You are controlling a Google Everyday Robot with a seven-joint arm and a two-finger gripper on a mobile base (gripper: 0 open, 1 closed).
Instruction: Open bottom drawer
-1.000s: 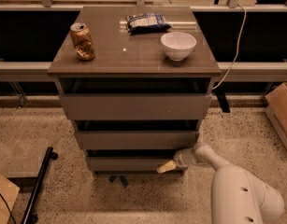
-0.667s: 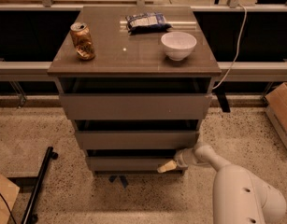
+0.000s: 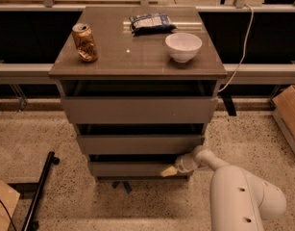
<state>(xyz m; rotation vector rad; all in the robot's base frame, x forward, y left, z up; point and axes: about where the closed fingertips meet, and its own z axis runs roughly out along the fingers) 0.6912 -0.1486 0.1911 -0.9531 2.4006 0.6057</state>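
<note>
The small grey-brown cabinet [image 3: 137, 69] stands in the middle of the view with three handle-less drawers. The bottom drawer [image 3: 130, 169] is the lowest and narrowest front, just above the floor. My white arm [image 3: 238, 196] reaches in from the lower right. My gripper [image 3: 170, 170] is at the right end of the bottom drawer's front, its pale tip touching the front near the bottom edge. The top drawer [image 3: 137, 109] and middle drawer [image 3: 140, 144] fronts sit above it.
On the cabinet top stand a crushed can [image 3: 85, 43], a white bowl [image 3: 183, 46] and a blue snack bag [image 3: 151, 22]. A cardboard box [image 3: 288, 117] lies at the right. A black bar [image 3: 39, 191] lies on the speckled floor at the left. A cable [image 3: 240, 47] hangs beside the cabinet.
</note>
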